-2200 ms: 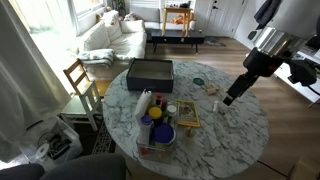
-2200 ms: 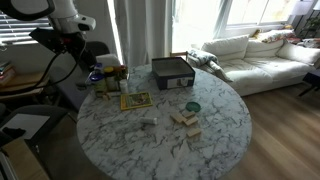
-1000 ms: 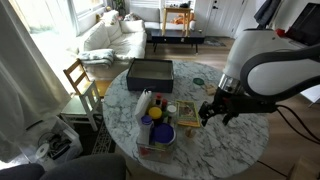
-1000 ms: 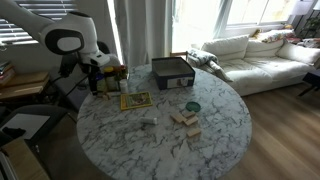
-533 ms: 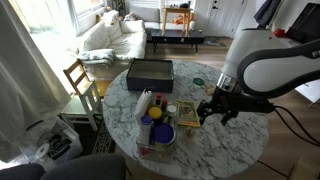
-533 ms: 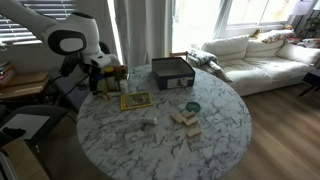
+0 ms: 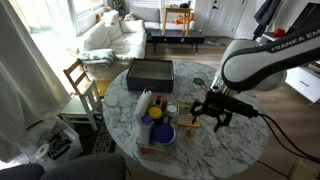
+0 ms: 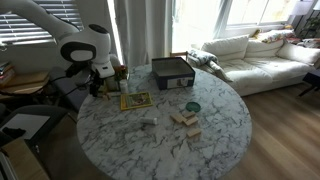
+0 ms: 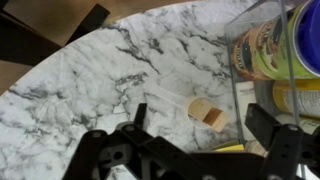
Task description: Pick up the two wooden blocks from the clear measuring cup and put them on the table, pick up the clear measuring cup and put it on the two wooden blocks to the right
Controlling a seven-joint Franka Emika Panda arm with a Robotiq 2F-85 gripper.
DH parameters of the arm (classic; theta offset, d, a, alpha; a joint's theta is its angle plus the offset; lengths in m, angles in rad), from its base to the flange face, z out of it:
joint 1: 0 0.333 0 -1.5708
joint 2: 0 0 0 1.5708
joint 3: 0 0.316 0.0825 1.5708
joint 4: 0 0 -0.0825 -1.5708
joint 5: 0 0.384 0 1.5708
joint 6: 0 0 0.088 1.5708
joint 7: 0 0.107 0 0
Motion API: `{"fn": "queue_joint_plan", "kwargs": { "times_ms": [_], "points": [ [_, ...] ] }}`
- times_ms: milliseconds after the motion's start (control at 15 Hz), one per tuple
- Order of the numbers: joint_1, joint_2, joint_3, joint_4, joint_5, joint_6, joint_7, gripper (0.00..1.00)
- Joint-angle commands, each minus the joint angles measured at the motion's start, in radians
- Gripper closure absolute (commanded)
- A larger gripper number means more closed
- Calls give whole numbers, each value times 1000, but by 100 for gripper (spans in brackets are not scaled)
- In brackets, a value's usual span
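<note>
In the wrist view the clear measuring cup (image 9: 190,103) lies on the marble table (image 9: 90,70), a short way ahead of my gripper (image 9: 200,135). Pale wooden blocks show inside it; I cannot count them. The gripper is open, with its dark fingers (image 9: 135,122) standing wide on either side of the cup and nothing between them. In an exterior view the gripper (image 7: 213,118) hangs over the table's near right part. Several scattered wooden blocks (image 8: 185,118) rest mid-table, and the cup (image 8: 148,120) is a faint clear shape left of them.
A dark box (image 7: 150,72) stands at the back of the table. A blue-lidded can (image 7: 160,133), bottles and a yellow-framed card (image 7: 187,115) crowd the front. A green disc (image 8: 192,106) lies near the blocks. A clear container (image 9: 262,50) holding a labelled can is close on the right.
The arm has swung in from the table's edge over the top and its wrist has turned lower over the table. The jaws have stayed open.
</note>
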Motion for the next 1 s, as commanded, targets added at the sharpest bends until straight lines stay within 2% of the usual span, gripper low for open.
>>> {"fn": "queue_joint_plan", "kwargs": {
  "times_ms": [0,200,467,800,867,933],
  "points": [
    [-13,72,1,37,173,35,-42,0],
    [-9,112,-4,53,240,62,-35,0],
    [5,159,-15,61,231,124,21,0],
    [8,201,-11,80,235,146,48,0],
    [9,209,-12,84,233,144,56,3],
    [10,213,-13,86,231,143,64,10]
  ]
}}
